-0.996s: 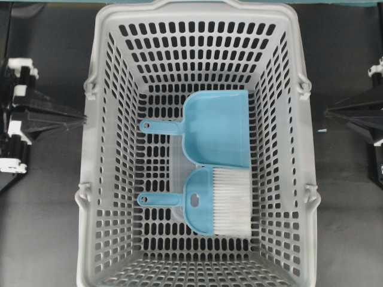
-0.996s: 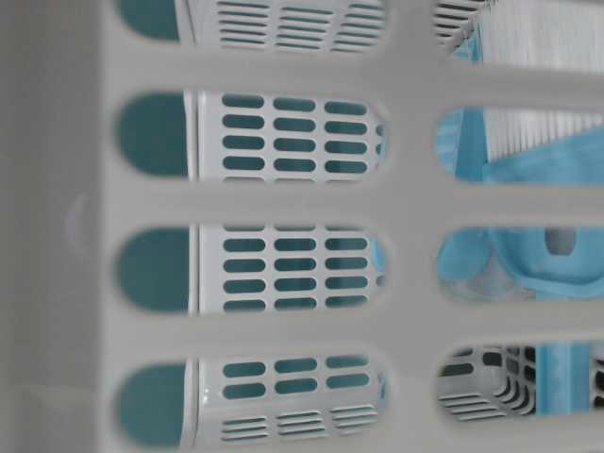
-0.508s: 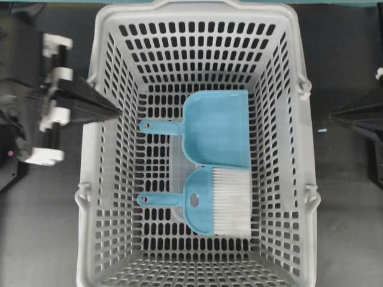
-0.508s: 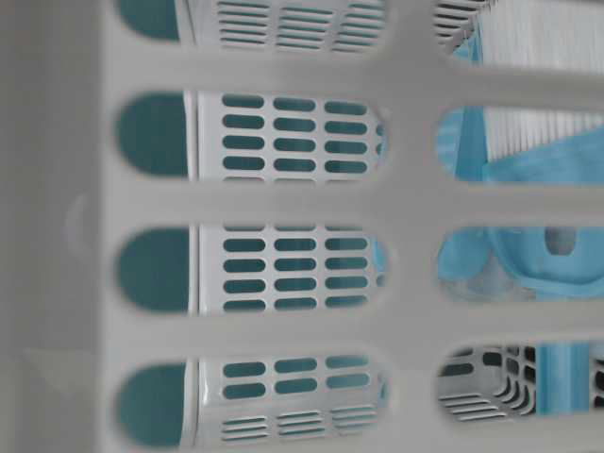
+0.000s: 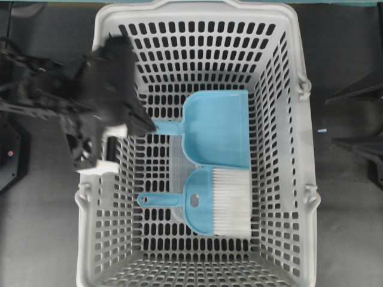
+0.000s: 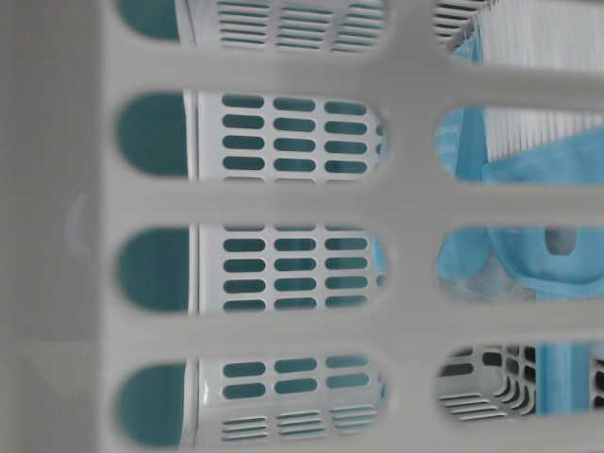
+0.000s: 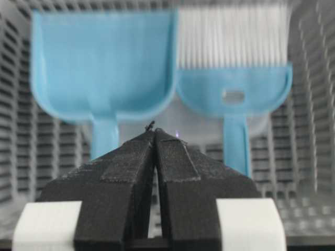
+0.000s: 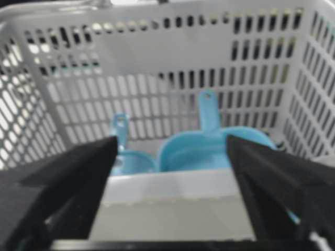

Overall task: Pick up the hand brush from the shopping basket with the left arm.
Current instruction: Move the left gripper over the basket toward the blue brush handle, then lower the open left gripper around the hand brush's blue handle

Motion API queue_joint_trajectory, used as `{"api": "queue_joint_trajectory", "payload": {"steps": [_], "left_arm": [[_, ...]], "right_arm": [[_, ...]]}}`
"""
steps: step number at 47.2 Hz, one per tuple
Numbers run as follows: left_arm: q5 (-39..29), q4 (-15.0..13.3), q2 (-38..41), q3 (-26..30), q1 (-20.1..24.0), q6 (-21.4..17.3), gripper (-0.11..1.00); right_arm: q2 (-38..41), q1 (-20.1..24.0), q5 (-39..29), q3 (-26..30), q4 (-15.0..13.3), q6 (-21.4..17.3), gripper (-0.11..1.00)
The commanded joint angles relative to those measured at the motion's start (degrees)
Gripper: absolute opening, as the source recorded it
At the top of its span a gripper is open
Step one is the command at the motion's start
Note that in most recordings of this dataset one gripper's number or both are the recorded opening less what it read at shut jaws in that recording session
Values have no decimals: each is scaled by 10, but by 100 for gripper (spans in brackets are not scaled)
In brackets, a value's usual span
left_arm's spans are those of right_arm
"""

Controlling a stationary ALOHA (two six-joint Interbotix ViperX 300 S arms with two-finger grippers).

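Note:
The light-blue hand brush point(image 5: 209, 202) lies flat on the floor of the grey shopping basket point(image 5: 90, 179), white bristles to the right and thin handle to the left. My left gripper point(image 5: 149, 127) is shut and empty. It hangs inside the basket's left wall, over the end of the dustpan's handle and above-left of the brush. In the left wrist view the shut tips point(image 7: 155, 130) point between the dustpan and the brush point(image 7: 233, 91). My right gripper point(image 5: 332, 121) is open, outside the basket's right wall. The brush also shows in the table-level view point(image 6: 557, 250).
A light-blue dustpan point(image 5: 216, 128) lies just beyond the brush, touching its bristles, and shows at the left in the left wrist view point(image 7: 102, 68). The basket's tall perforated walls surround both. The right wrist view looks over the basket rim point(image 8: 172, 209).
My left arm has swung from outside the basket's left wall over the rim and into the basket, still shut. My right gripper's fingers have spread apart. Brush and dustpan have not moved.

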State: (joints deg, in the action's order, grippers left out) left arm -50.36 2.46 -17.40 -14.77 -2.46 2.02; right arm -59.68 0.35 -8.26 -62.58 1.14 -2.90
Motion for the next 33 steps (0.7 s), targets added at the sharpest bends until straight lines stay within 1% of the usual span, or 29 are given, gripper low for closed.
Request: {"api": "queue_joint_trajectory", "payload": {"steps": [1, 8, 11, 15, 16, 21, 24, 27, 33], "left_arm": [[-37, 1, 20, 41, -7, 1, 0], [-69, 1, 48, 69, -12, 4, 1], [-79, 1, 60, 79, -16, 12, 4], [-94, 2, 76, 89, -26, 37, 25], [-98, 1, 81, 91, -30, 40, 33], [-113, 1, 106, 101, -47, 65, 65], [-121, 1, 124, 105, -56, 73, 81], [-123, 1, 137, 106, -65, 80, 90], [-120, 2, 167, 105, -86, 93, 90]], "right_arm": [[2, 1, 2, 14, 2, -2, 81], [-1, 1, 4, 8, 2, -4, 77], [-3, 1, 5, 5, 2, -4, 77], [-6, 1, 6, 4, 2, -5, 77], [-7, 1, 6, 4, 2, -5, 77], [-12, 1, 6, 2, 2, -4, 77], [-15, 1, 6, -1, 2, -5, 77], [-18, 1, 6, -4, 2, -6, 77], [-21, 1, 7, -5, 2, -5, 77]]}}
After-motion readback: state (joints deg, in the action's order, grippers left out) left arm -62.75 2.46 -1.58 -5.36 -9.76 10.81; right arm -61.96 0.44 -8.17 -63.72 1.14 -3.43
